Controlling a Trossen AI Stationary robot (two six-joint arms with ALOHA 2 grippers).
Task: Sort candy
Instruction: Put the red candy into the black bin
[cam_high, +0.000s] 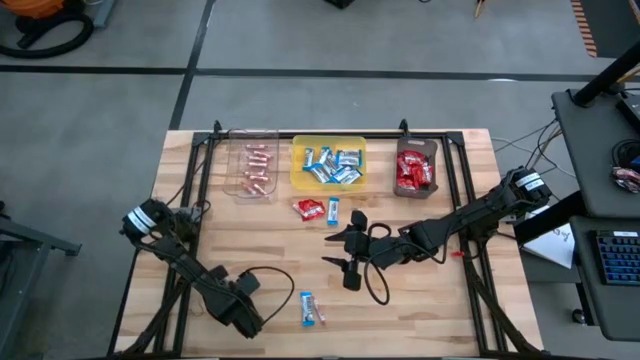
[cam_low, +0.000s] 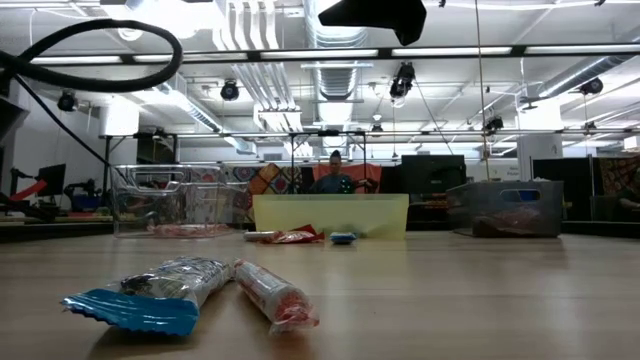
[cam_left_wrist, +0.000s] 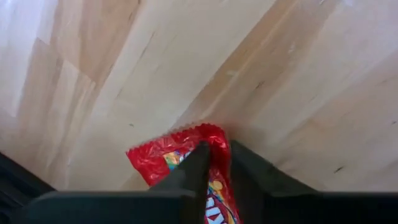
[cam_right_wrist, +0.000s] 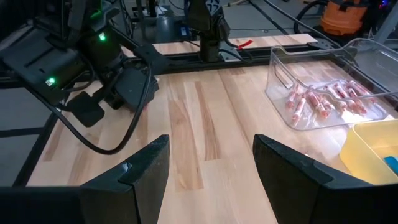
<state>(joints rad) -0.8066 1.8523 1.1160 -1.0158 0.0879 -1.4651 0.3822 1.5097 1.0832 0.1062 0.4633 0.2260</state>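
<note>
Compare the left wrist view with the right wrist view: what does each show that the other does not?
Only the left wrist view shows a red candy packet lying on the wood, with the left gripper closed around it.

Only the right wrist view shows the open right gripper, the clear tray of pinkish candy sticks, and a yellow tray corner.

Both show the wooden table.

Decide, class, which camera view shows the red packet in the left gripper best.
Left wrist view: the red packet is in the lower middle of the frame, pinched between the left gripper fingers. In the high view the arm hides it. The low and right wrist views do not show it.
</note>
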